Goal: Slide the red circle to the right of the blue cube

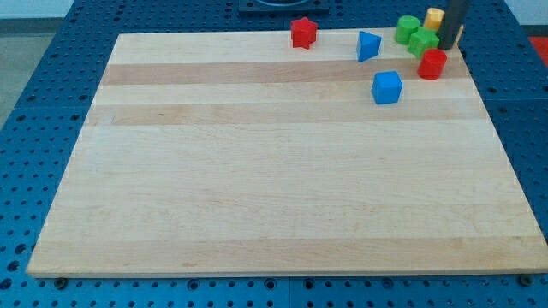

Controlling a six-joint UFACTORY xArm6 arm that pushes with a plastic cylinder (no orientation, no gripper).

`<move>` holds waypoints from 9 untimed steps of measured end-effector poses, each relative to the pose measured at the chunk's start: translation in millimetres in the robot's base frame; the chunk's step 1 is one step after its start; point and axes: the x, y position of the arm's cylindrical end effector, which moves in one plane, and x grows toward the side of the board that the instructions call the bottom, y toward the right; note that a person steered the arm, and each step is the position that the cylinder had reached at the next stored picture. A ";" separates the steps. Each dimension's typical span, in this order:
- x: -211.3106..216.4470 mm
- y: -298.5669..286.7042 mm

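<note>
- Tabletop: light wooden board on a blue perforated base. All blocks are grouped near the board's top edge, toward the view's right.
- My tip: lower end of the dark rod, which enters from the view's top edge at the far right. The tip sits close to the board's top right corner.
- Hand: the arm carries no grasping part, only the rod; nothing is clasped, and no released or clenched state applies.
- Red circle: a red cylinder lying at about 7 o'clock from my tip, just beside it. Contact between the two cannot be confirmed.
- Blue cube: lies at about 8 o'clock from the red circle, near it but apart. The red circle is therefore up and to the right of the cube.
- Green blocks: two, touching each other, at 10 o'clock from the red circle and at 9 o'clock from my tip.
- Yellow block: partly hidden behind the rod, at 11 o'clock from my tip.
- Blue triangular block: at 11 o'clock from the blue cube.
- Red star: well apart, at 9 o'clock from the triangular block.
</note>
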 end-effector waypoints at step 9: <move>171.4 -90.2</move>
